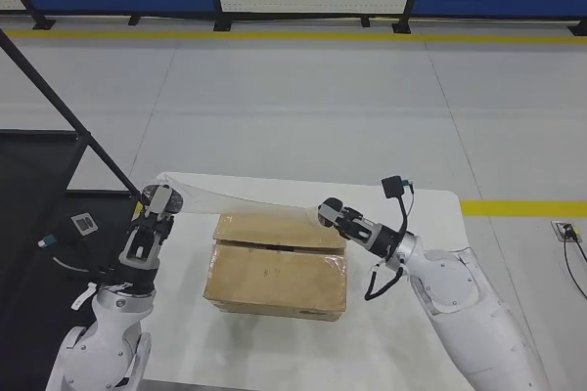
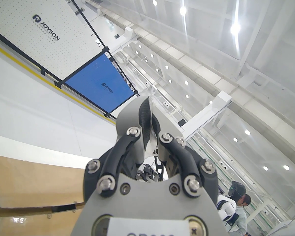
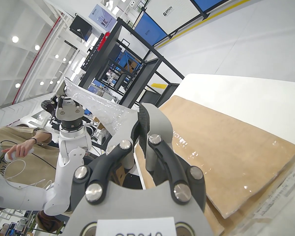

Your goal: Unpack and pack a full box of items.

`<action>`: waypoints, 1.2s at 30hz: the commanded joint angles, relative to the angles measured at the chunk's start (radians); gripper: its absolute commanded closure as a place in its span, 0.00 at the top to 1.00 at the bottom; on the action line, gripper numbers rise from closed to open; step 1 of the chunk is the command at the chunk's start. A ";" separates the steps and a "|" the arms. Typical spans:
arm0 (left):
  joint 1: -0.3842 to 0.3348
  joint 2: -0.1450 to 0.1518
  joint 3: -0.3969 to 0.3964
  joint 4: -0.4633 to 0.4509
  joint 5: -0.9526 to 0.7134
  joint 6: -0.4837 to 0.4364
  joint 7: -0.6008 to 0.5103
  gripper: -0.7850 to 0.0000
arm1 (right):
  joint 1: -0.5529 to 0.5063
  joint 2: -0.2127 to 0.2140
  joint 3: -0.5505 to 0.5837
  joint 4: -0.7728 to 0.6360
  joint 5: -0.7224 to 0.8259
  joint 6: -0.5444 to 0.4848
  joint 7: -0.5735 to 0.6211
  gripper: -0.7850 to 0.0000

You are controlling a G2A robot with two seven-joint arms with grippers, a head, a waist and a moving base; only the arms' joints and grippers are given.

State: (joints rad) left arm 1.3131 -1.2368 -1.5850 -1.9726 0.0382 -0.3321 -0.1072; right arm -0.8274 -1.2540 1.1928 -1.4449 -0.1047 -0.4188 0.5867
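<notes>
— Plastic first: what does the top view give that the wrist views lack?
— The whole span. At the left, the left gripper hangs over the table's far left corner. A clear plastic film runs taut from it rightward to the right gripper, passing above the far edge of the brown cardboard box.
— And the wrist views?
— The grip itself. The left wrist view shows the left gripper with jaws squeezed together on a crumpled end of film. The right wrist view shows the right gripper pinched just as tight on the other end, the film stretching away from it.
— The surface and the room?
— A white table with rounded corners, the box at its middle. Left of it stands a black metal-framed stand. Around it lies a pale grey floor, and right of the table runs a yellow floor line. Blue and white panels close the far side.
— How does the box look?
— Flat and wide, top flaps folded shut, with a seam across nearer the far side. In the right wrist view the box shows wet-looking glints on top, and a white label sits on its side wall.
</notes>
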 commanded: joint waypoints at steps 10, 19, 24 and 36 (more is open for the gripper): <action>0.063 -0.001 -0.017 0.035 -0.028 0.020 -0.002 0.00 | -0.064 0.003 -0.010 -0.042 -0.098 0.020 -0.075 0.00; 0.110 -0.001 -0.027 0.077 -0.003 0.031 -0.005 0.00 | -0.122 -0.004 -0.062 -0.092 -0.266 0.110 -0.186 0.00; 0.132 -0.002 -0.025 0.104 0.014 0.038 -0.002 0.00 | -0.137 -0.013 -0.107 -0.109 -0.368 0.171 -0.266 0.00; 0.113 -0.008 0.009 0.197 0.039 0.068 0.020 0.00 | -0.109 -0.042 -0.181 -0.088 -0.497 0.302 -0.378 0.00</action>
State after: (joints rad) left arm 1.4285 -1.2446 -1.5768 -1.7822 0.0796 -0.2671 -0.0874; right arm -0.9371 -1.2946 1.0127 -1.5347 -0.5994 -0.1220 0.2102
